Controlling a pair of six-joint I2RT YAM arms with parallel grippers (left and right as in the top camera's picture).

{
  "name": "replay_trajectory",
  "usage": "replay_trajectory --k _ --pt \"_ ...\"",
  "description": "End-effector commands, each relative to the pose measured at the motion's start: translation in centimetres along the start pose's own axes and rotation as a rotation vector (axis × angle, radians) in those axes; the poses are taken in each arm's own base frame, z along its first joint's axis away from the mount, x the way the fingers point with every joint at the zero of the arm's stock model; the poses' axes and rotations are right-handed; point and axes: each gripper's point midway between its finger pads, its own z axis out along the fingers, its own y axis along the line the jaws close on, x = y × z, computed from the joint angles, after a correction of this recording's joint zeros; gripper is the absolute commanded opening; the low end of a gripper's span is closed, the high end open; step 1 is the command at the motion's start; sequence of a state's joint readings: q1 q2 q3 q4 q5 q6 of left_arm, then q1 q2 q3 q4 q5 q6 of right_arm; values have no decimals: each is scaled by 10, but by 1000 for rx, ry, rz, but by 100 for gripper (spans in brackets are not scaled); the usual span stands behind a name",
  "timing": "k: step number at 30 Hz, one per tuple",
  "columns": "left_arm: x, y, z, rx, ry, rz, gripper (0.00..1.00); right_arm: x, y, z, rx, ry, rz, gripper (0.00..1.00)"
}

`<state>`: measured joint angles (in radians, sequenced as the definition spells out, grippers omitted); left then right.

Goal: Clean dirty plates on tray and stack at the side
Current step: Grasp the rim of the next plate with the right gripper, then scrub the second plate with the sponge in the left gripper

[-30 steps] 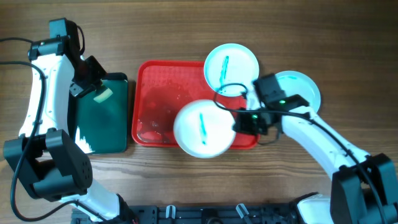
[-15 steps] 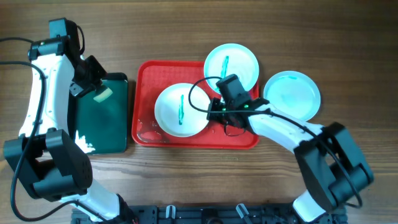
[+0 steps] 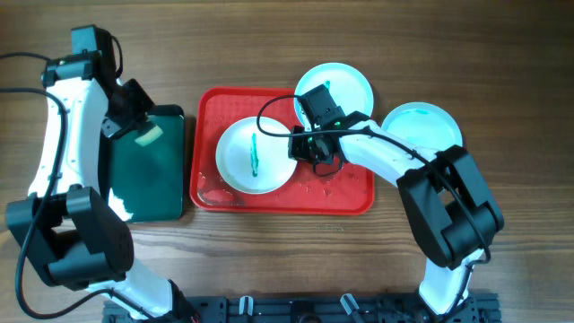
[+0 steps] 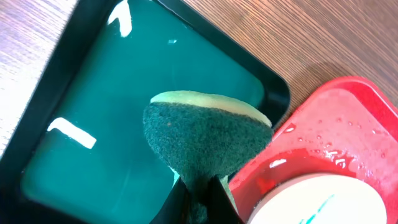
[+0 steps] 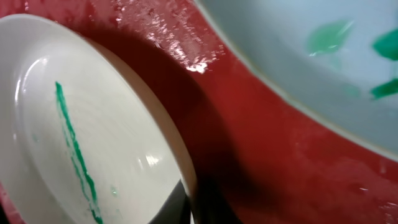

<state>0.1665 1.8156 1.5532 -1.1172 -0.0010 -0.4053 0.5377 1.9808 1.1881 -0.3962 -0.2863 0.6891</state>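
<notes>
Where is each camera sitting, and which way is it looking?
Overhead: above the table, looking down; left arm and right arm show, flanking the red tray.
Left wrist: on the left arm, facing the green tray; left gripper pinches a sponge.
Right wrist: on the right arm, close over the red tray; right gripper pinches the streaked plate.
Shared: both wrist views show that plate.

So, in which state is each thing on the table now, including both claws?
red tray, wet with droplets
middle plate, lying in red tray, green smear
back plate, smeared, partly over the red tray's far rim
side plate, on the table, no stroke visible
sponge, pinched in left claw
green tray, glossy, under the sponge
left claw, shut on sponge
right claw, shut on middle plate
</notes>
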Motion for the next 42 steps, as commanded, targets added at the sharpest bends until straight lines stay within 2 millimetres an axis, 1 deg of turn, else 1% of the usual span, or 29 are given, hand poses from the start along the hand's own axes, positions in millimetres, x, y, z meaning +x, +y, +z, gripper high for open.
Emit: replay_trajectory --k 1,3,5,6,10,12,13,15,17,19,20,23,25,27,28,29,30,31,33,34,35,36,37,38,39,41,42 --pt "16 -30 1 37 21 81 4 5 -5 13 2 33 0 4" --pt "27 -50 2 52 23 137 4 6 -3 13 -8 36 -1 4" --pt "41 -71 7 80 22 199 4 6 -3 13 -12 39 -2 4" --pt "47 -78 11 90 23 220 4 7 -2 13 -15 41 -3 4" --pt "79 -105 40 135 33 325 4 8 0 12 -27 49 -26 4" --pt "99 -121 58 195 57 372 4 7 0 12 -28 47 -27 4" --pt "105 -128 65 218 57 394 4 7 1 12 -29 47 -28 5" --pt "116 -146 79 249 31 493 4 7 1 12 -29 47 -28 4" --pt "126 -158 89 261 23 584 4 7 1 12 -29 47 -28 4" --pt "136 -161 103 224 26 639 4 8 1 12 -32 48 -29 4" --pt "140 -157 113 182 33 651 4 8 1 12 -32 48 -29 4" --pt "151 -145 133 124 90 661 4 7 1 12 -33 48 -29 4" --pt "157 -138 138 104 126 662 4 7 2 12 -34 45 -30 4" --pt "185 -147 130 235 243 785 4 6 2 12 -35 44 -31 4" --pt "207 -156 120 368 330 864 4 6 2 12 -35 44 -30 4" --pt "224 -160 110 466 397 918 4 6 2 12 -35 44 -31 4" --pt "234 -159 103 519 441 950 4 6 2 12 -35 44 -31 4" --pt "241 -157 99 539 473 965 4 6 2 12 -35 44 -31 4" --pt "247 -148 96 530 510 993 4 6 2 12 -35 44 -31 4" --pt "247 -144 97 509 515 998 4 6 2 12 -35 44 -31 4" --pt "242 -139 102 463 501 997 4 6 2 12 -35 43 -31 4" --pt "231 -131 109 372 471 958 4 6 2 12 -35 44 -31 4" --pt "212 -120 120 235 409 879 4 6 2 12 -35 44 -31 4" --pt "182 -102 131 41 302 739 4 6 2 12 -35 44 -31 4" --pt "156 -84 134 -121 189 617 4 6 2 12 -35 44 -30 4" --pt "119 -58 129 -327 2 426 4 6 2 12 -35 44 -31 4" --pt "107 -50 125 -388 -75 360 4 6 2 12 -35 44 -31 4"
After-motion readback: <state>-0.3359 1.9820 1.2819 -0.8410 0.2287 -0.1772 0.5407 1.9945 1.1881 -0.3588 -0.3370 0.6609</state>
